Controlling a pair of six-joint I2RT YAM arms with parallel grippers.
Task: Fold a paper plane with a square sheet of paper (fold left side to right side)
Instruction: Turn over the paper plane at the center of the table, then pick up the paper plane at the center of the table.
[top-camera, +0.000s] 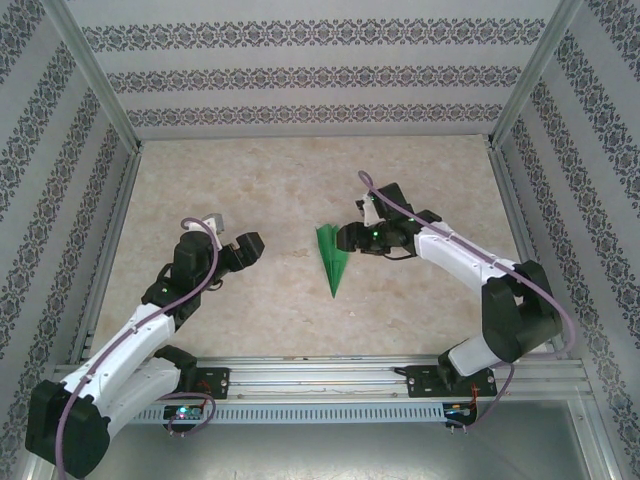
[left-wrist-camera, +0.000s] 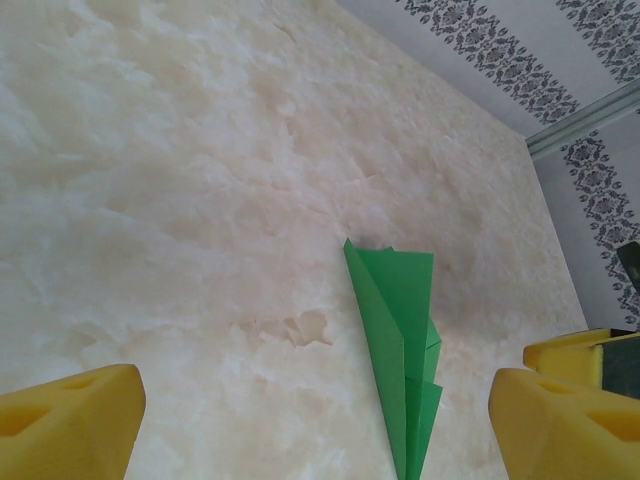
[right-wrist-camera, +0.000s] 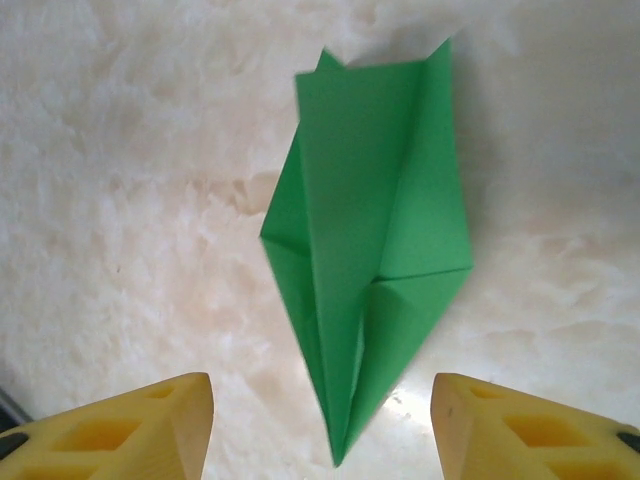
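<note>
We see the paper plane (top-camera: 332, 258) lying flat on the worktop (top-camera: 240, 180), near the middle. Its sharp tip points toward the arms. The right claw (top-camera: 352, 238) hangs just beside the plane's wide end. Its yellow fingers (right-wrist-camera: 130, 425) are spread apart and pinch nothing. The left claw (top-camera: 243, 250) is well apart from the plane, on its left. Its fingers are spread wide too and hold nothing.

Paper plane (top-camera: 331, 260) is lying flat on the table (top-camera: 250, 190), between the two arms, nose pointing toward the bases. Left gripper (top-camera: 246, 248) is sitting to its left, apart. Right gripper (top-camera: 346, 238) is sitting just beside its wide far end, on the right.
</note>
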